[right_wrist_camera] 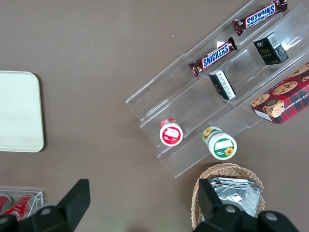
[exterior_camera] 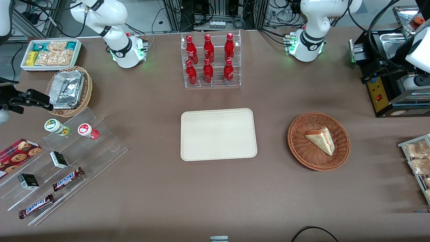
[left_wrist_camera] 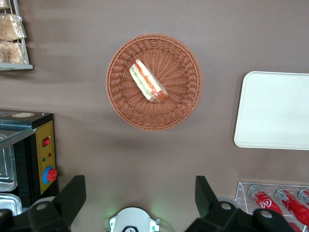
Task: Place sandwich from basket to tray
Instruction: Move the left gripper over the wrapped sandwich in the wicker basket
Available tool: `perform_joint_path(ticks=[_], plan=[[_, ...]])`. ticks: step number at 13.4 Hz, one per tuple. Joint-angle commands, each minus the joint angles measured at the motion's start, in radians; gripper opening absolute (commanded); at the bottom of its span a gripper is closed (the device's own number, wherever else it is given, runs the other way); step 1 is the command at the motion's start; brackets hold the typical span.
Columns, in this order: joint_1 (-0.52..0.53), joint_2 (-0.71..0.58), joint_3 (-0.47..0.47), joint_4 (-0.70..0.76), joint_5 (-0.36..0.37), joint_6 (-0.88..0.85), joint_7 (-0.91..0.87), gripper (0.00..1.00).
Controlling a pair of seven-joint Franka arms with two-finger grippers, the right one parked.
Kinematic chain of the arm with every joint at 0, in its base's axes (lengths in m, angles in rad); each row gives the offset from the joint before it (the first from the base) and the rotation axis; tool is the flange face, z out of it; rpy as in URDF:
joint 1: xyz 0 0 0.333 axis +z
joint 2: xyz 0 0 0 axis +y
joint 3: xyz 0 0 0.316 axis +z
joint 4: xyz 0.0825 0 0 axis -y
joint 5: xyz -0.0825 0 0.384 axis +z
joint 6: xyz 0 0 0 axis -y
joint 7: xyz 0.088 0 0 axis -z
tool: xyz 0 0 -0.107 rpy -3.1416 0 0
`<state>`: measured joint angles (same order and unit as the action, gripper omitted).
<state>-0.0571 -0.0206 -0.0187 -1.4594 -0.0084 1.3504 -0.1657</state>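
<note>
Gripper [left_wrist_camera: 140, 203] is seen open wide in the wrist view, nothing held, both fingers [left_wrist_camera: 72, 193] spread well apart; it hangs high above the table, over the strip between the arm's base and the basket [left_wrist_camera: 153, 81]. Approach not yet begun, judging by how small the basket looks from the wrist cam.

Sandwich [exterior_camera: 321, 139] lies in the basket [exterior_camera: 318, 141], on its side, resting against the inner slope w/ the filling edge showing red and green in the wrist view [left_wrist_camera: 147, 80]. It sits slightly off the basket's centre, probably because the wedge slid down the curved weave to where it is stable. No contact w/ the gripper.

Tray [exterior_camera: 218, 134] lies flat at table centre, nothing on it, well apart from the basket, toward the parked arm's end. Its low rim should allow a plain set-down.

Bottle rack [exterior_camera: 211, 60] stands farther from the front cam than the tray, out of the likely path.

Next step, as judged: descent over the wedge, fingers aligned across its flat bread faces so the filling is not squeezed out.
</note>
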Motion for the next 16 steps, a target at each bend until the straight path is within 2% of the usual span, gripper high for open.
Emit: perform_joint_path(ticks=[1, 8, 12, 16], plan=[[-0.004, -0.005, 0.013, 0.01, -0.019, 0.006, 0.038, 1.0], [-0.004, 0.158, 0.013, -0.007, -0.005, 0.134, 0.038, 1.0], [-0.006, 0.166, 0.013, -0.158, 0.025, 0.324, 0.026, 1.0], [-0.009, 0.159, 0.013, -0.303, 0.025, 0.479, -0.092, 1.0]])
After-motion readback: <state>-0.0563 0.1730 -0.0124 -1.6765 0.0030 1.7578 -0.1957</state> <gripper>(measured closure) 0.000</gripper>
